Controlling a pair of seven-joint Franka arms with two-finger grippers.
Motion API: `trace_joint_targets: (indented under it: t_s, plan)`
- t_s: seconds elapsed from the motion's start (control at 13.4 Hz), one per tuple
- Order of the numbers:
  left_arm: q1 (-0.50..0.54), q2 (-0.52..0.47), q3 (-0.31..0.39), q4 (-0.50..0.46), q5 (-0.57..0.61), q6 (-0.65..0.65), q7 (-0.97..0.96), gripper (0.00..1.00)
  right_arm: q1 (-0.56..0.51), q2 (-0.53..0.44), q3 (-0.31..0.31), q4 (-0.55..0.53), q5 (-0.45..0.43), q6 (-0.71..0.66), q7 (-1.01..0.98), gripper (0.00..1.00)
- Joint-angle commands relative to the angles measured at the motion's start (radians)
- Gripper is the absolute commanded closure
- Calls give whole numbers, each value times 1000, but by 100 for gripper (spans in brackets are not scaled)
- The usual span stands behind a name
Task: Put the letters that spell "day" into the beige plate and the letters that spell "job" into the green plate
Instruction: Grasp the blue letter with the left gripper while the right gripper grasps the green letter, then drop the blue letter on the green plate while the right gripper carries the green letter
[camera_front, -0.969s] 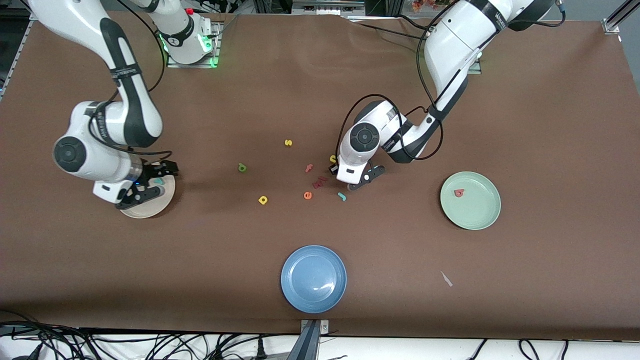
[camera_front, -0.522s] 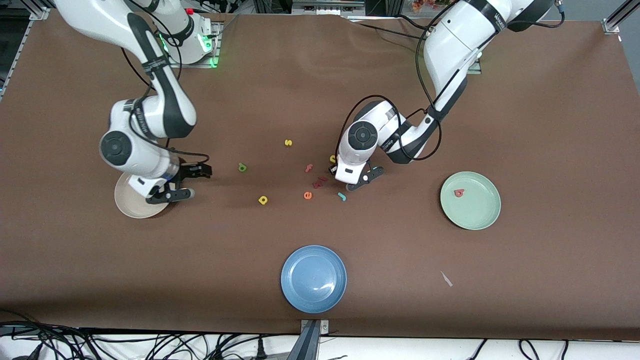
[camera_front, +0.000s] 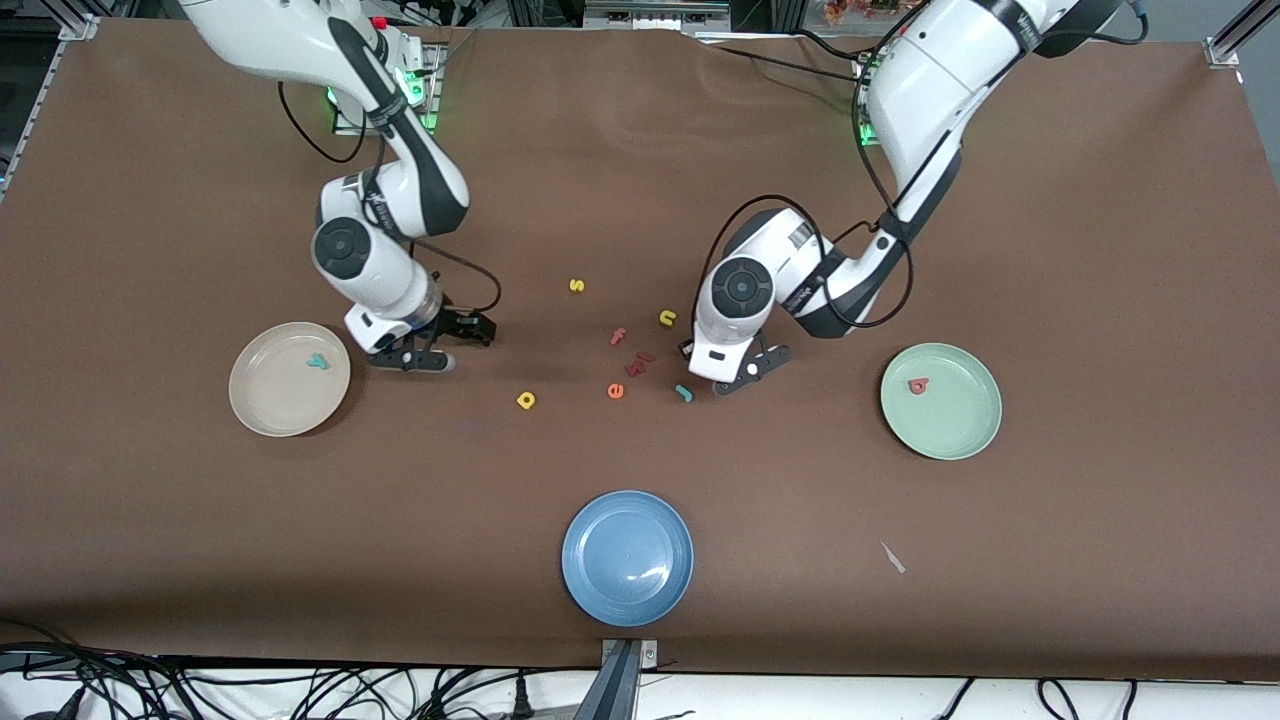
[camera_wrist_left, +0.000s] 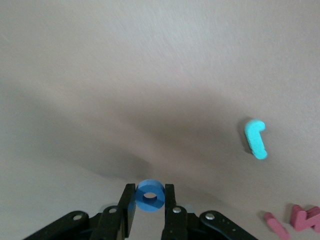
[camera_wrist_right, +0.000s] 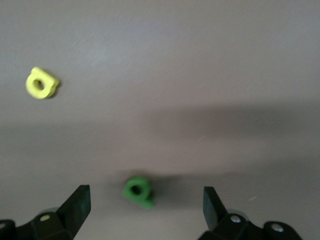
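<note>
Middle of table (camera_front: 1100, 250) is crowded: yellow "s" (camera_front: 576, 286), yellow "n" (camera_front: 667, 318), pink "f" (camera_front: 618, 336), dark red pieces (camera_front: 637, 362), orange "e" (camera_front: 615, 391), teal "j" (camera_front: 684, 393), yellow "a" (camera_front: 526, 400) lie close together. Left gripper (camera_front: 745, 372), clamped on blue "o" (camera_wrist_left: 150, 195), hangs just beside the "j". Right gripper (camera_front: 440, 345), fingers wide, straddles green "d" (camera_wrist_right: 138, 191). Bare table lies between that cluster and the blue plate (camera_front: 627, 558), and around the beige plate (camera_front: 262, 405) and green plate (camera_front: 955, 420).

left gripper (camera_wrist_left: 150, 205) pinched narrow and low; right gripper (camera_wrist_right: 145, 202) spread wide, hovering.
</note>
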Motion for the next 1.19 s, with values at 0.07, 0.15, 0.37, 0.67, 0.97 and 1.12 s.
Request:
trace_joint_targets:
  t_s: [0.07, 0.15, 0.37, 0.67, 0.97, 1.12]
  plan:
    - [94, -74, -7, -15, 13, -98, 237, 100, 36, 22, -2, -23, 8, 45, 72, 1]
    - [123, -81, -5, -15, 12, -103, 308, 100, 36, 24, -2, -23, 8, 45, 72, 1]
    - [230, -101, -5, -15, 13, -167, 545, 100, 36, 42, -5, -20, 8, 45, 72, 9]
    - [418, -100, -4, -21, 20, -239, 958, 100, 36, 62, -5, -12, 5, 47, 72, 17]
    - [505, -66, -1, -18, 26, -225, 1156, 100, 36, 63, -7, -12, 2, 45, 72, 35]
    - [563, -52, 1, -18, 27, -190, 1291, 100, 34, 63, -7, -12, 2, 45, 72, 44]
